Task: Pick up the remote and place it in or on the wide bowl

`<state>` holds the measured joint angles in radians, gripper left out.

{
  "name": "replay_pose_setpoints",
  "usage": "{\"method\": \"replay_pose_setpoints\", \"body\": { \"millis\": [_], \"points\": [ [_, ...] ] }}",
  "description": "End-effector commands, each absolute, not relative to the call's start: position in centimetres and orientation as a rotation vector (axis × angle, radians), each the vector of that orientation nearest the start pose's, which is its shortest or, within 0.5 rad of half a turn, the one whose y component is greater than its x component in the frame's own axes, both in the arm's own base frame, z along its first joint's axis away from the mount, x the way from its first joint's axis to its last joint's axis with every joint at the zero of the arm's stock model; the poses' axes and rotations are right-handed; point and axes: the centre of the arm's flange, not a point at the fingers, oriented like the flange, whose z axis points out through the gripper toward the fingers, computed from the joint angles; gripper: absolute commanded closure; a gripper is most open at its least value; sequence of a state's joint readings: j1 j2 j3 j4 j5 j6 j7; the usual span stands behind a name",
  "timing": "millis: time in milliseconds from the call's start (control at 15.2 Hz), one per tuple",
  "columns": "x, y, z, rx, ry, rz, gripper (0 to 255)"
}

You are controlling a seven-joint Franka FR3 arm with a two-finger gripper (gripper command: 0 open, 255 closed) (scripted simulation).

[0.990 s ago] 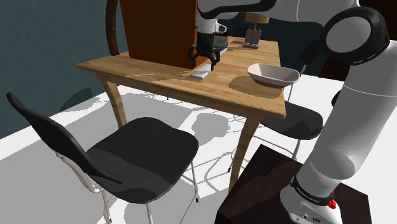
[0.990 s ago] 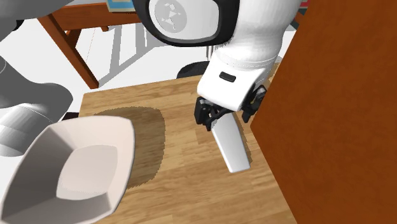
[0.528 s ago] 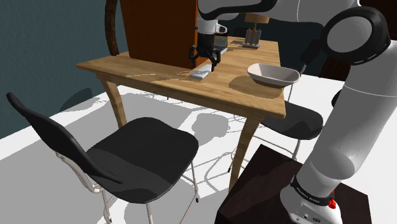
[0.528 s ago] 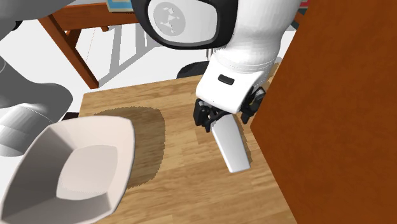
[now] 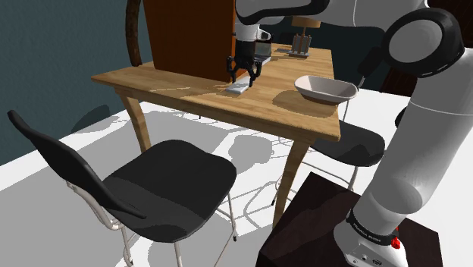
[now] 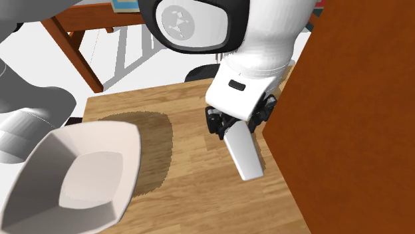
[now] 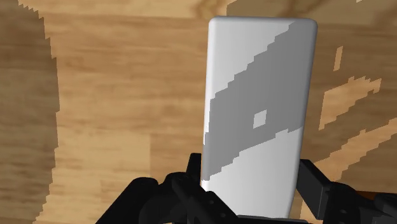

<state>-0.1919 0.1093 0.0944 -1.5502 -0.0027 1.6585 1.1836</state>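
Right, my gripper (image 7: 251,173) is down over the table (image 5: 182,80) and clamped on the remote (image 7: 257,95): the two black fingers (image 7: 316,184) sit hard against its long edges with no gap I can make out. I've got it by the end nearest my palm, and the rest of the pale slab runs out ahead of my fingertips, lying flat on the wood as far as I can judge. An end grip leaves a lot of remote hanging beyond the pinch, so the free end will want to droop or swivel once it leaves the table. I'd hold the squeeze firm and rise straight and slowly, watching that far end for any sag before going sideways. There's a tall brown panel (image 6: 346,119) just beside my gripper, so I want height first, then a swing away from it. The wide bowl (image 5: 324,94) is well apart from my hand, off to the side away from that panel with bare wood between us. I'd bring the free end over the rim, go low and only then let go, so it slides in without bouncing out.
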Motion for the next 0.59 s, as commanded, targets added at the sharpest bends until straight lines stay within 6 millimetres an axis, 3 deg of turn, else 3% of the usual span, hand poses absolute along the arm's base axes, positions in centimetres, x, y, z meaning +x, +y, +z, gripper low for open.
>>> {"method": "replay_pose_setpoints", "body": {
  "millis": [0,528],
  "points": [
    [59.2,-6.9,57.3,-2.506,1.897,0.017,255],
    [59.1,-6.8,61.2,-2.506,1.897,0.017,255]
  ]
}}
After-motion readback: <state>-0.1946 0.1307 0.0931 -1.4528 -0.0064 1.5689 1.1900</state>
